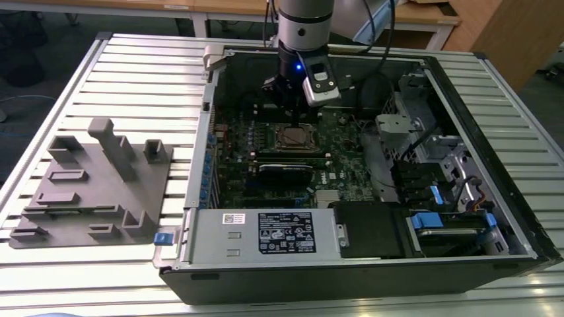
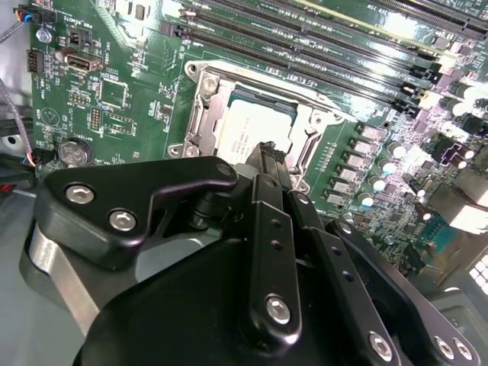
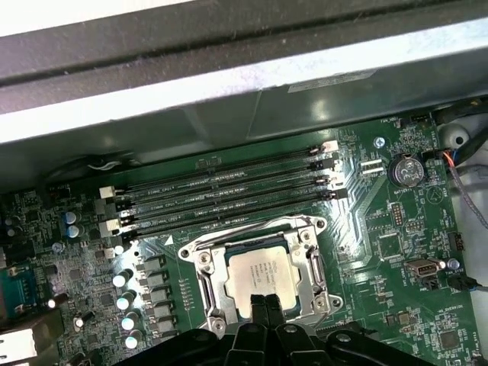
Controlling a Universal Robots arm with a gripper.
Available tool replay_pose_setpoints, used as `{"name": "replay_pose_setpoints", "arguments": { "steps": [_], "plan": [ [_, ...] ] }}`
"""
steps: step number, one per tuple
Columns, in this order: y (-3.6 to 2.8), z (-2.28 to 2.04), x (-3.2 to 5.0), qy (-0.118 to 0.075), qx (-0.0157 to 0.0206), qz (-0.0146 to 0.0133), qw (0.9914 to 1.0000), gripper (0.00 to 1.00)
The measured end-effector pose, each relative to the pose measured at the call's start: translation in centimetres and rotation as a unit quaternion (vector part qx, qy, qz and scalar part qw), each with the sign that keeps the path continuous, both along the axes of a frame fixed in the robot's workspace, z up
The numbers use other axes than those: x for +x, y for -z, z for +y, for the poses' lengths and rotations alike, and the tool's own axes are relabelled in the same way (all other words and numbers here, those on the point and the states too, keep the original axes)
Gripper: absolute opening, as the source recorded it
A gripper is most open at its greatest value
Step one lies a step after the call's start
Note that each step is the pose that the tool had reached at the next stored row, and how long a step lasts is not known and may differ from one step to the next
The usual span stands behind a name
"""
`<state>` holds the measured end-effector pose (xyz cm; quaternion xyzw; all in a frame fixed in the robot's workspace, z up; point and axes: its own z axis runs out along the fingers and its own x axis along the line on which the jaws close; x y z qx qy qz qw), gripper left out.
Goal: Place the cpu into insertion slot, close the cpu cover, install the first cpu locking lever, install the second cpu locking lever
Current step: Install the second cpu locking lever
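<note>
One arm, one hand — it hangs inside the open computer case, directly above the insertion slot on the green motherboard. In both wrist views the fingertips sit pressed together, nothing between them, just over the near edge of the cpu.

The cpu lies flat in the insertion slot, silver-grey top up, seated inside the silvery rim. It's square, so no real long axis; its edges run parallel to the long black memory slots just beside the socket. In the second wrist view the cpu looks level, not tilted, corners inside the frame.

The cpu cover appears to be down around the chip, its cut-out framing the metal top — can't fully confirm it is latched. Locking levers are visible along the sides of the socket frame.

Judgement: the work is at the cover or lever stage. To do it well, push straight down on the frame metal, not on the chip top, and keep the fingertips off the socket edge and the small capacitors nearby.

A grey fixture tray sits on the slatted table, right beside the case.
</note>
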<state>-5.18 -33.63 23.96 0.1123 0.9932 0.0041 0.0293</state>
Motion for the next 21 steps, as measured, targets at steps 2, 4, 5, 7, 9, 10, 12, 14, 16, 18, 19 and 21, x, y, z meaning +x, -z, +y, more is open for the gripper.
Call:
{"name": "replay_pose_setpoints", "arguments": {
  "steps": [2, 4, 5, 7, 9, 10, 12, 14, 16, 18, 19, 21],
  "plan": [
    [0.0, 0.0, 0.0, 0.0, 0.0001, -0.0001, 1.0, 0.11],
    [-0.01, -0.01, 0.0, 0.0, 0.0, 0.0, 1.0, 0.11],
    [-0.02, -0.05, 0.0, 0.0, -0.0001, 0.0001, 1.0, 0.11],
    [-0.01, -0.12, 0.0, 0.0, 0.0, 0.0, 1.0, 0.11],
    [-0.01, -0.26, 0.0, 0.0, 0.0, 0.0, 1.0, 0.11],
    [-0.01, -0.34, 0.0, 0.0, 0.0, 0.0, 1.0, 0.11],
    [-0.01, -0.46, 0.0, 0.0, 0.0, 0.0, 1.0, 0.11],
    [-0.01, -0.49, 0.0, 0.0, 0.0, 0.0, 1.0, 0.11],
    [-0.04, -0.5, 0.0, 0.0, 0.0, 0.0, 1.0, 0.11],
    [-0.07, -0.5, 0.0, 0.0, 0.0, 0.0, 1.0, 0.11],
    [-0.07, -0.5, 0.0, 0.0, 0.0, 0.0, 1.0, 0.11],
    [-0.11, -0.51, 0.0, 0.0, -0.0002, 0.0001, 1.0, 0.11]
  ]
}}
